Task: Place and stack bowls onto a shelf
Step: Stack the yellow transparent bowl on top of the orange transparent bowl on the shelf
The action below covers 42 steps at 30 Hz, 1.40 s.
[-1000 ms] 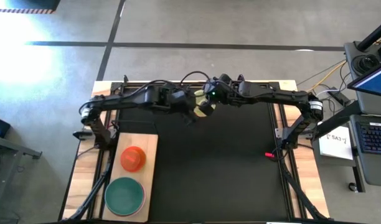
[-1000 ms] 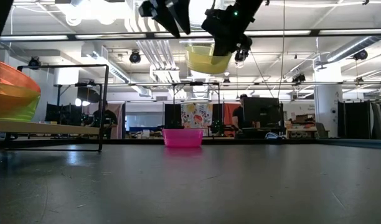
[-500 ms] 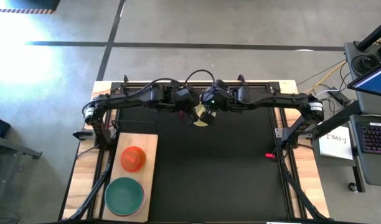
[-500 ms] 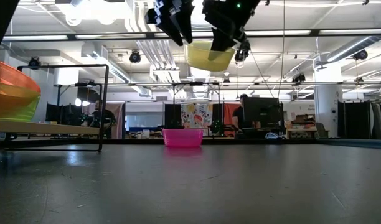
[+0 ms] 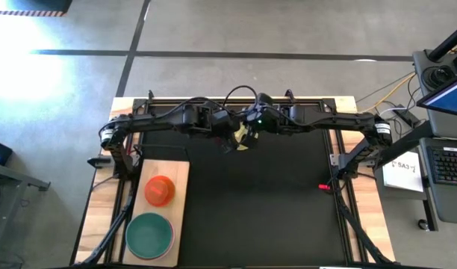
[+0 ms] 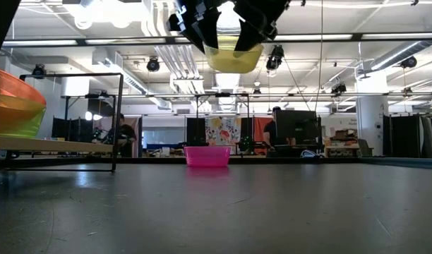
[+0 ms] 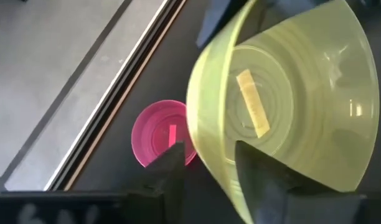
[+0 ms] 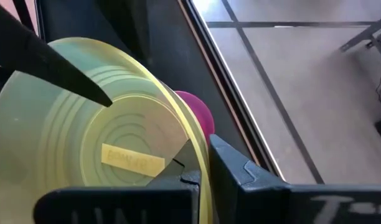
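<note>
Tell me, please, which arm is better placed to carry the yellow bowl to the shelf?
Probably the left. Both pincers meet at the yellow bowl, held high, but the shelf lies on the left arm's side, beneath its base.

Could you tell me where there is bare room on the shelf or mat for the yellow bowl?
The shelf is nearly filled by the red bowl and teal bowl. The black mat is bare except for the pink bowl at its far edge, below where both grippers hold the yellow bowl.
</note>
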Motion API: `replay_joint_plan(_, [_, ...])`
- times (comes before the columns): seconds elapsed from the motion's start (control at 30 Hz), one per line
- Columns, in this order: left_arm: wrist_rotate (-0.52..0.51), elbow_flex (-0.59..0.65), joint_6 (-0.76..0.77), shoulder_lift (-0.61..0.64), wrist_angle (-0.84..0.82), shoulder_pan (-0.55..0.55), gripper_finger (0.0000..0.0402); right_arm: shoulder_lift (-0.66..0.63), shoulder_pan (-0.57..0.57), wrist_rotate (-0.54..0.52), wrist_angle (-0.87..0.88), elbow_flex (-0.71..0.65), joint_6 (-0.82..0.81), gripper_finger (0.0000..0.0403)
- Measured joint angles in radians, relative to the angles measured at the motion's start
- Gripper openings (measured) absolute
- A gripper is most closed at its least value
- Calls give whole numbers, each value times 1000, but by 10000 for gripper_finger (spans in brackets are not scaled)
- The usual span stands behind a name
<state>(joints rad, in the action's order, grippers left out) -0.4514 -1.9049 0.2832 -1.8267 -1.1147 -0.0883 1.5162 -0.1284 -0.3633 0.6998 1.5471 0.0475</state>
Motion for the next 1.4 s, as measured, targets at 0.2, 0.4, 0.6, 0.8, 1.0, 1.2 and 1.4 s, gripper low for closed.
replay_joint_plan(0.2, [-9,2,-29,0,7,-1,22,-3,0,40,7,0,-28,10])
replay_joint_plan(0.4, [24,3,-42,0,10,-4,7,-7,4,101,25,3,-49,59])
replay_joint_plan(0.6, [67,4,-46,0,2,-6,1,-14,3,176,37,3,-54,153])
replay_joint_plan(0.8, [78,4,-20,1,-78,-6,0,-33,0,159,163,72,-61,228])
replay_joint_plan(1.0, [83,5,37,1,-250,-6,1,-37,-2,81,362,193,-98,260])
replay_joint_plan(1.2, [186,6,93,6,-378,53,0,-40,-3,1,469,215,-129,257])
replay_joint_plan(1.4, [238,55,235,83,-452,170,0,-37,-21,-4,476,161,-121,245])
